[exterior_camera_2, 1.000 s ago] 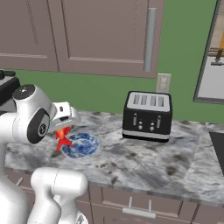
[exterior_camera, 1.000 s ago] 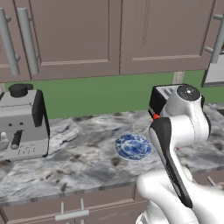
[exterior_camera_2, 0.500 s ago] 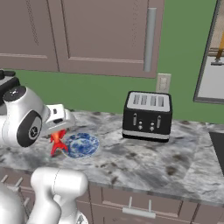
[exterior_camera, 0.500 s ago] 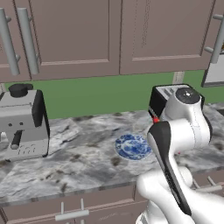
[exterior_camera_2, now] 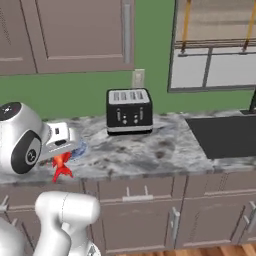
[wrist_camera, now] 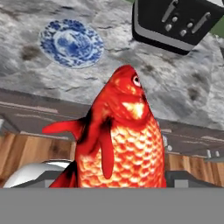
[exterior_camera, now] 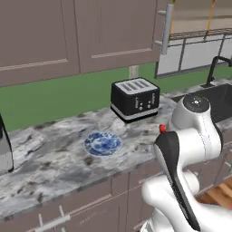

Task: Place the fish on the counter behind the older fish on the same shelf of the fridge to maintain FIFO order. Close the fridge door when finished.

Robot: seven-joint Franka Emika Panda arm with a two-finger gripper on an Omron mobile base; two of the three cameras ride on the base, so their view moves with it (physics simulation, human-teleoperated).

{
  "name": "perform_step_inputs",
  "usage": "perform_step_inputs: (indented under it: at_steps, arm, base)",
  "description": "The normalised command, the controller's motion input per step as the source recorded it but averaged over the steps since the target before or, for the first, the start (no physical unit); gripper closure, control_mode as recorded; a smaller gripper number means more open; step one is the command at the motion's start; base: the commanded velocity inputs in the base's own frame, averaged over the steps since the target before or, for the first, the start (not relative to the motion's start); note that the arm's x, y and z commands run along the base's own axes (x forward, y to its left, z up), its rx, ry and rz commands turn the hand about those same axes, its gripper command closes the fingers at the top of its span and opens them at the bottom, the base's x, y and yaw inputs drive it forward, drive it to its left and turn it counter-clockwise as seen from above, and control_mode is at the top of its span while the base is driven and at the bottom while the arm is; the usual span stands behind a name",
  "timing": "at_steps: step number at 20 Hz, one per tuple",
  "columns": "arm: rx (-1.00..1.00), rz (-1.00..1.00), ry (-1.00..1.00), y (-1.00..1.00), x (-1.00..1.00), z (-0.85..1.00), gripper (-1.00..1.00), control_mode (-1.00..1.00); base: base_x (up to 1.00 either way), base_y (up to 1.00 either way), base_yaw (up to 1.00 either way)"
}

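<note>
The red-orange fish (wrist_camera: 120, 140) hangs in my gripper (exterior_camera_2: 62, 156), which is shut on it. In the right base view the fish (exterior_camera_2: 61, 166) dangles below the white hand, just in front of the marbled counter (exterior_camera_2: 150, 150) edge. A speck of its red (exterior_camera: 162, 128) peeks out beside the arm in the left base view. In the hand view it is held above the counter's front edge (wrist_camera: 183, 94), with cabinet fronts and wooden floor below it. The fridge, its shelf and the older fish are out of view.
A blue-and-white plate (exterior_camera: 103, 142) lies on the counter (exterior_camera: 50, 167) left of the arm. A black toaster (exterior_camera: 135, 99) stands against the green wall. A dark sink (exterior_camera_2: 225, 135) with a faucet (exterior_camera: 215, 69) lies to the right, under a window.
The whole picture has shifted: the base has moved right along the counter, so toaster and plate slid left and the coffee machine mostly left the view. The fish stays in the gripper.
</note>
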Motion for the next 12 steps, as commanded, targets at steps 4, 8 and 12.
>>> perform_step_inputs:
  at_steps: [4, 8, 12]
  arm:
    - [0.0, 0.0, 0.0, 0.0, 0.0, 0.0, 1.0, 1.0]
    - [0.0, 0.0, 0.0, 0.0, 0.0, 0.0, 1.0, 1.0]
    - [0.0, 0.0, 0.0, 0.0, 0.0, 0.0, 1.0, 1.0]
  base:
    - [-0.24, 0.0, -0.68]
    - [-0.06, 0.0, -0.7]
    - [0.0, 0.0, -0.69]
